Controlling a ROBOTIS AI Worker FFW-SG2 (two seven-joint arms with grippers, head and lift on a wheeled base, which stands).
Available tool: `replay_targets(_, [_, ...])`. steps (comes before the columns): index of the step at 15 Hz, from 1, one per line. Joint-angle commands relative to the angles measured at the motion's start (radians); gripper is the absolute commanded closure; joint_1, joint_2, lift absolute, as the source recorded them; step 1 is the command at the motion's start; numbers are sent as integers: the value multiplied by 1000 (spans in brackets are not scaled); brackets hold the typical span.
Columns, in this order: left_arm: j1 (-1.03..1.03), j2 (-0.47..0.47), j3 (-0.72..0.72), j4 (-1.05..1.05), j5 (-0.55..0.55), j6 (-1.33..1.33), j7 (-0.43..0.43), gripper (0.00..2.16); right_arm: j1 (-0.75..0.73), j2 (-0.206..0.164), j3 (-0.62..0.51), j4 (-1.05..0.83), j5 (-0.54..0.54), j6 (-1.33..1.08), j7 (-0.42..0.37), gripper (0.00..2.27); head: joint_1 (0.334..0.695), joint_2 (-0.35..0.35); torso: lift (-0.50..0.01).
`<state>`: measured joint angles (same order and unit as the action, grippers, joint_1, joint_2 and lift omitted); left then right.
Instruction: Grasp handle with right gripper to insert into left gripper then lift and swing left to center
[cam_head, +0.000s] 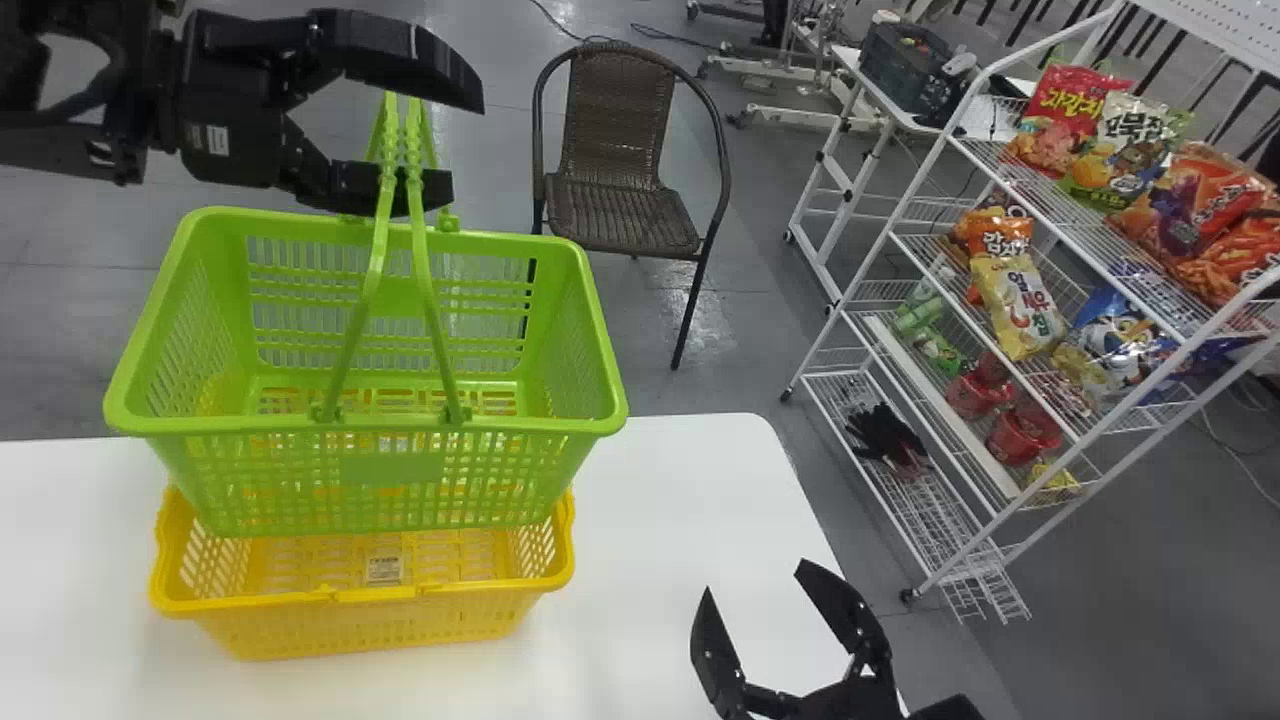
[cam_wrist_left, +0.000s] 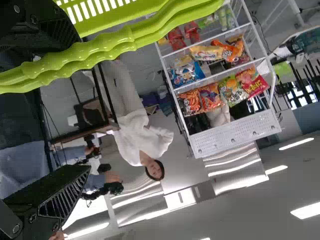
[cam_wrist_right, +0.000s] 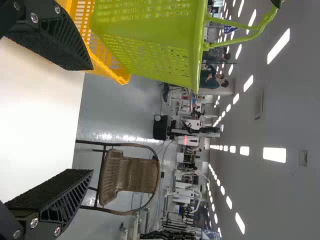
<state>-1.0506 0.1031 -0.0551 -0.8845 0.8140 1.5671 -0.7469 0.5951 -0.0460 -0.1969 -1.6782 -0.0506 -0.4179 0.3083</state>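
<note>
At the far left, the left end effector (cam_head: 464, 147) is wide, with the raised green plastic handles (cam_head: 414, 150) between its fingers. Below it, the green plastic basket (cam_head: 392, 468) sits over the yellow plastic basket (cam_head: 350, 632) on the white surface (cam_head: 700, 480). Near right, the right end effector (cam_head: 754, 578) is wide and empty.

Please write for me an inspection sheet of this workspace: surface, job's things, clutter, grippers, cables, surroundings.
Surface: white table.
Job's things: green basket over yellow basket, contact unclear; its handles raised.
Clutter: small label inside the yellow basket.
Left gripper: open, handles between its fingers.
Right gripper: open, above the table's right part.
Cables: dark cable on the floor behind the chair.
Surroundings: woven chair; wire rack with snack bags.
</note>
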Motion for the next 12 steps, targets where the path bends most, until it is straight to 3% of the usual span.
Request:
replay_targets(1, [-45,23,4,47,30,4,0,130,0,0,2,0,-5,0,0,83,695,-332,0])
replay_targets(7, [-86,47,20,82,42,4,8,286,2,0,5,0,-8,0,0,83,695,-300,0])
replay_targets(9, [-94,52,18,96,44,4,-6,623,2,0,8,0,-8,0,0,83,695,-295,0])
replay_targets(12, [-103,53,18,107,45,4,-25,1393,2,0,10,2,-8,-3,0,83,695,-289,0])
